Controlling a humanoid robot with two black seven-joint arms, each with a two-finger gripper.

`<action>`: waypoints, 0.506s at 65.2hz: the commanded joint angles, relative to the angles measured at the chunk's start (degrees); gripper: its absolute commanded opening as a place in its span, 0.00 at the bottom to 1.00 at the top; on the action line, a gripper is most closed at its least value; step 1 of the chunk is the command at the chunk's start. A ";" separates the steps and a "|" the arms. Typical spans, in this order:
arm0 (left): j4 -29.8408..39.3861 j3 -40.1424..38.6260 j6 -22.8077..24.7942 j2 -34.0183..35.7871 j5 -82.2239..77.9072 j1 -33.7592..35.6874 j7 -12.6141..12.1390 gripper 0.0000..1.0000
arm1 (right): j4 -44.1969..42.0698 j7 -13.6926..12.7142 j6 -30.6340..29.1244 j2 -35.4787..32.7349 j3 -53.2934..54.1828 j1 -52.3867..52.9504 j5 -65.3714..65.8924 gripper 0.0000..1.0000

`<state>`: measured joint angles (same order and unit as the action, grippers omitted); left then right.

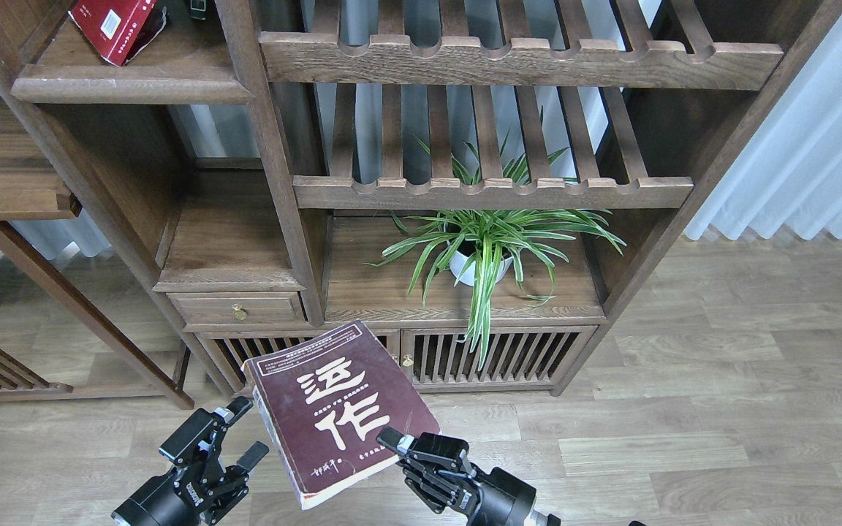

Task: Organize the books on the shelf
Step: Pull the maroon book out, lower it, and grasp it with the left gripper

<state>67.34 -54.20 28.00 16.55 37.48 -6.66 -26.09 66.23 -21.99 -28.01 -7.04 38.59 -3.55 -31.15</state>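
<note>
1. Maroon paperback [337, 409] sits low centre of frame, held up over the floor, its lower right corner pinched in the right gripper [400, 447]. It looks thick, so a grip near the spine seems wiser.
2. Left gripper [240, 431] hangs released beside it.
3. The cover reads "运作".
4. Red book [115, 25] lies upper left on the solid shelf [129, 89].

Both arms matte black. Left tool [234, 435]: boxy black body, two short fingers with black tips, small white lettering on the wrist housing, too small to read. Right tool [406, 456]: ribbed black knuckles, silver ring at the wrist joint.
</note>
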 commanded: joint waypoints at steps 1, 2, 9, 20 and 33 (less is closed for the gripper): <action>-0.72 0.76 0.00 0.15 -0.39 -0.02 0.08 0.83 | 0.04 0.02 0.01 0.01 -0.18 -0.05 0.04 0.18; -0.72 0.94 0.00 0.15 -0.48 -0.02 0.16 0.80 | 0.04 0.02 0.01 0.01 -0.18 -0.05 0.13 0.18; -0.72 1.20 0.00 0.15 -1.71 -0.02 0.08 0.75 | 0.04 -0.07 0.01 0.01 -0.18 -0.49 0.21 0.18; -0.81 1.20 0.00 0.06 -2.68 -0.02 0.16 0.75 | 0.04 -0.07 0.01 0.10 -0.88 -0.75 0.30 0.18; -0.81 1.11 0.00 -0.03 -2.77 0.07 0.78 0.74 | 0.04 -0.16 0.01 0.10 -1.76 -0.84 0.30 0.18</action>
<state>66.53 -53.01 28.00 16.63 34.81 -6.65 -25.51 66.28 -22.12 -28.01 -6.94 37.13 -4.38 -30.84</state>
